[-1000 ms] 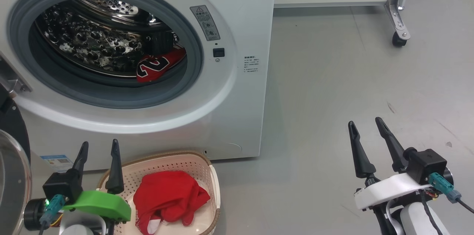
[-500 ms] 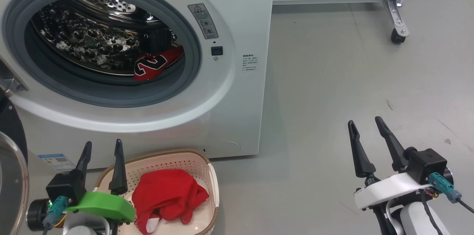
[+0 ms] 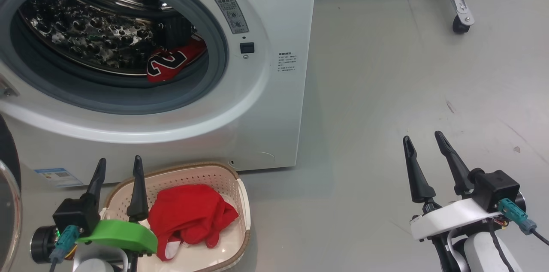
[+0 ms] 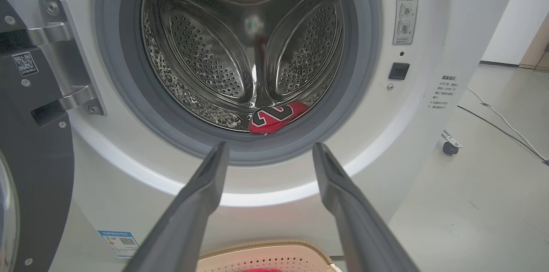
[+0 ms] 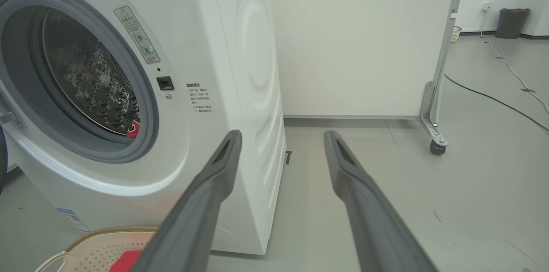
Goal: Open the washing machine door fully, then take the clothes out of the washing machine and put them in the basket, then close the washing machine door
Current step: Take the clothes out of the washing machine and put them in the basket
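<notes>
Plainly, the next reach turns on one line: the jersey (image 3: pixel 169 62) in the drum (image 3: pixel 85 36) lies up and forward of our left gripper (image 3: pixel 120 159), slightly to its right. In the left wrist view it sits just above the gap between the two fingers, almost dead ahead, so we judge a straight push through the opening would meet it. It is bunched low at the front right of the drum, just behind the gasket (image 3: pixel 128 100). Its long axis runs across the mouth, tilting up to the right.

Our left gripper hangs over the near-left side of the basket (image 3: pixel 197 168), fingers spread wide, holding nothing. Our right gripper (image 3: pixel 422 136) is likewise wide open and empty. It is out over bare floor (image 3: pixel 386 92) to the right of the washer (image 3: pixel 274 104), well apart from the opening, so the left arm is clearly nearer.

The basket stands on the floor at the washer's foot, below the opening; we cannot tell if they touch. The other jersey (image 3: pixel 191 216) is heaped inside it. The door (image 4: pixel 34 169) is swung out at our far left, off the line of reach.

The floor is smooth and grey. A castor (image 3: pixel 459 27) under a white panel stands beyond the washer, and a cable (image 5: pixel 493 98) runs further off. We judge the gasket lip the likeliest place for cloth to drag.
</notes>
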You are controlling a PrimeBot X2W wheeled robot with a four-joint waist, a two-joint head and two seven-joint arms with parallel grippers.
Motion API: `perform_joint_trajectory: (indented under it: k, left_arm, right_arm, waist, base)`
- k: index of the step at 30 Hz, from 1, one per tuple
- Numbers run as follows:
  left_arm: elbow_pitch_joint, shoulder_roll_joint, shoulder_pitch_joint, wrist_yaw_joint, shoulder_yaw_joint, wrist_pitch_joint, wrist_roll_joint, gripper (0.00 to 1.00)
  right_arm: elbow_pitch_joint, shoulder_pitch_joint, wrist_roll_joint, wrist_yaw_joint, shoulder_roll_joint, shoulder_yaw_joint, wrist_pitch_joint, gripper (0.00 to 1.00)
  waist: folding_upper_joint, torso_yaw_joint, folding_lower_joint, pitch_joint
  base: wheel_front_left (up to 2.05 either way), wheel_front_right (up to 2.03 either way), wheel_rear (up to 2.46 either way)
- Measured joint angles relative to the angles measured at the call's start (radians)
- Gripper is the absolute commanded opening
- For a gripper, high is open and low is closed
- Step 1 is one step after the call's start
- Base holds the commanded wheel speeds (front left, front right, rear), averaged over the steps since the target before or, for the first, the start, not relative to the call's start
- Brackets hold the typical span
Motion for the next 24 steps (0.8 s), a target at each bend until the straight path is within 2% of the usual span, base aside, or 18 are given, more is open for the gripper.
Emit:
perform_joint_trajectory:
  k: [9, 12, 24]
  left_arm:
    - [-0.029, 0.001, -0.009, 0.021, 0.0, 0.0, 0.006, 1.0]
    - [-0.046, 0.02, -0.048, 0.026, 0.0, 0.006, 0.025, 1.0]
    - [-0.06, 0.062, -0.235, 0.035, 0.021, 0.131, 0.022, 1.0]
  right_arm:
    - [-0.021, -0.001, 0.0, 0.0, -0.002, 0.009, 0.0, 1.0]
    - [-0.028, -0.003, 0.0, 0.0, -0.01, 0.034, 0.0, 1.0]
    - [-0.057, -0.052, 0.011, 0.0, -0.004, 0.053, 0.0, 1.0]
  waist:
    - [0.0, -0.011, 0.0, 0.074]
    - [0.0, -0.02, 0.0, 0.12]
    - [0.0, -0.078, 0.0, 0.275]
  base:
    - [0.0, 0.0, 0.0]
    - [0.0, 0.0, 0.0]
    - [0.0, 0.0, 0.0]
